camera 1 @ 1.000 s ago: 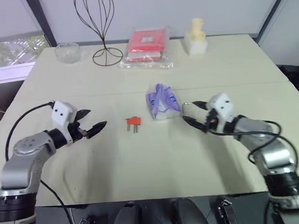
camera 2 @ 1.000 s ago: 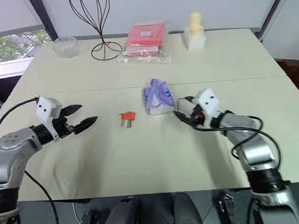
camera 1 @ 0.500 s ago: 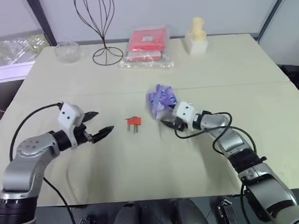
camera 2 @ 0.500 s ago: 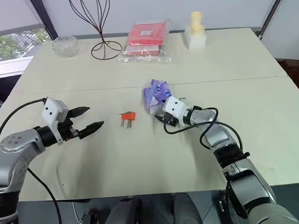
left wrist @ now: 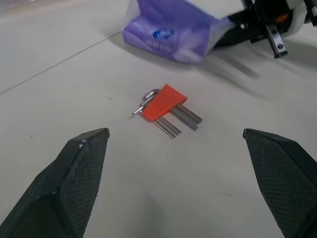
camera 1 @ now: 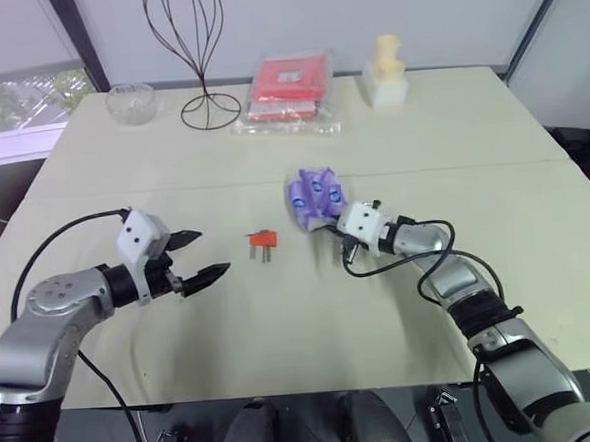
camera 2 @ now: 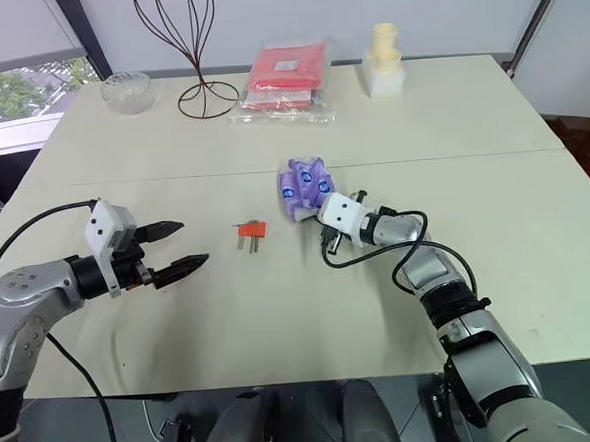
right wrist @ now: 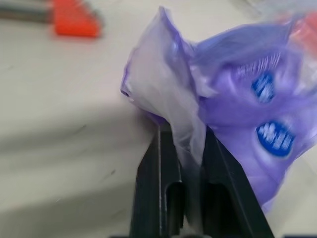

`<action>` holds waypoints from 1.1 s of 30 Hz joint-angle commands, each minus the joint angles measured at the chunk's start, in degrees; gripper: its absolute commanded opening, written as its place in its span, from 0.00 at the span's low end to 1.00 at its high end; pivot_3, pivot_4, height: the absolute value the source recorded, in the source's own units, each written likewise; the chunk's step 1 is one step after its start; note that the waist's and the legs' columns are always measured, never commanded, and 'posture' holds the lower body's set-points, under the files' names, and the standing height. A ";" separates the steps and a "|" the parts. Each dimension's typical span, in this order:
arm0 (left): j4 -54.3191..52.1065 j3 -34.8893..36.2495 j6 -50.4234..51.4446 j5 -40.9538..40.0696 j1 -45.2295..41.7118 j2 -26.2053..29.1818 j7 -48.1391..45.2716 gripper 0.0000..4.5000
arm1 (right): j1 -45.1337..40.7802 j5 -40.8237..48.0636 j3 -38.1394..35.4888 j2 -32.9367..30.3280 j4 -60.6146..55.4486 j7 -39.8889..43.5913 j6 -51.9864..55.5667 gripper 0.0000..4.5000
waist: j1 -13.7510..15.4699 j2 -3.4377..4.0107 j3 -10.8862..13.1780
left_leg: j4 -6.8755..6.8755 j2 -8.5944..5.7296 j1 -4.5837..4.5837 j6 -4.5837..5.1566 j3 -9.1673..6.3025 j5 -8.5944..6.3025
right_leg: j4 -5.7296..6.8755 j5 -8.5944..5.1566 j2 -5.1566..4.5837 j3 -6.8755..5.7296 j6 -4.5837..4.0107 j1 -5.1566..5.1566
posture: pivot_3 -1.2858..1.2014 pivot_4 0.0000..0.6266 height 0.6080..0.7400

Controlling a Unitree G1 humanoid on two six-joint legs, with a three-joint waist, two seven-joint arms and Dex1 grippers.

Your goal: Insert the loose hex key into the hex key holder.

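The right tool pinches the purple bag's film; a tug could drag the bag over the holder just beyond it. The left tool gapes near the holder. The loose key cannot be made out.

Beige table with a seam across the middle, pale wall behind, window at far left, daylight

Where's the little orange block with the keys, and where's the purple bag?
hex key holder (left wrist: 163,101), left wrist view, on its orange body.
purple bag (camera 1: 315,199), left eye view, on its middle.
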 commanded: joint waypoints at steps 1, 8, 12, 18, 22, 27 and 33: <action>-0.71 0.80 -0.86 -0.24 -0.85 -0.55 0.82 1.00 | -3.93 -3.77 -6.39 -2.38 -5.34 -11.31 -0.61 0.01 | 0.05 0.05 0.03 | 0.01 -0.02 -0.03 -0.07 0.02 0.04 | 0.00 0.00 -0.01 0.03 0.00 -0.04 | 0.52 0.24 1.00; -2.81 -1.20 0.37 -1.18 -0.27 -2.08 0.71 1.00 | 4.22 -12.12 -11.85 -8.12 -17.96 -18.61 17.16 0.01 | 0.36 0.02 0.01 | -0.02 -0.03 -0.14 -0.21 -0.01 0.11 | -0.07 0.00 -0.02 -0.01 0.00 -0.04 | 0.52 0.24 1.00; -3.51 -2.73 0.89 -1.89 -0.87 -1.22 -1.75 1.00 | 10.29 -12.73 -15.95 -11.01 -24.07 -18.25 24.79 0.01 | 0.15 0.12 0.07 | 0.01 -0.02 -0.15 0.05 0.04 -0.02 | -0.04 0.00 -0.02 0.02 0.00 -0.06 | 0.52 0.24 1.00; -3.01 -3.89 1.30 -1.89 -2.79 -1.28 -2.06 1.00 | 14.86 -11.69 -20.85 -12.30 -28.32 -18.70 32.37 0.09 | -0.01 0.15 0.08 | 0.00 -0.02 -0.07 0.06 0.06 -0.03 | -0.01 0.00 0.04 0.05 0.00 -0.02 | 0.52 0.24 1.00; -2.19 -4.83 1.08 -1.59 -3.63 -1.59 -2.22 1.00 | 15.65 -11.68 -22.03 -12.30 -29.14 -17.95 37.10 0.47 | 0.07 0.15 0.08 | 0.00 -0.02 -0.05 0.07 0.07 -0.04 | -0.01 0.00 0.03 0.06 0.00 0.00 | 0.52 0.24 1.00; -0.85 -5.51 0.73 -1.27 -4.70 -1.81 -2.48 1.00 | 16.44 -10.68 -21.67 -12.48 -30.79 -16.76 38.77 0.99 | 0.10 0.15 0.08 | 0.00 -0.02 -0.06 0.07 0.06 -0.04 | -0.01 0.00 0.03 0.06 0.00 0.00 | 0.52 0.24 1.00; 1.62 -5.12 -0.32 -0.50 -4.91 -1.44 -3.18 1.00 | 16.97 -6.53 -23.25 -11.81 -34.42 -15.40 35.19 0.99 | 0.02 0.15 0.08 | 0.00 -0.02 -0.05 0.08 0.07 -0.04 | -0.01 0.00 0.03 0.06 0.00 0.00 | 0.52 0.24 1.00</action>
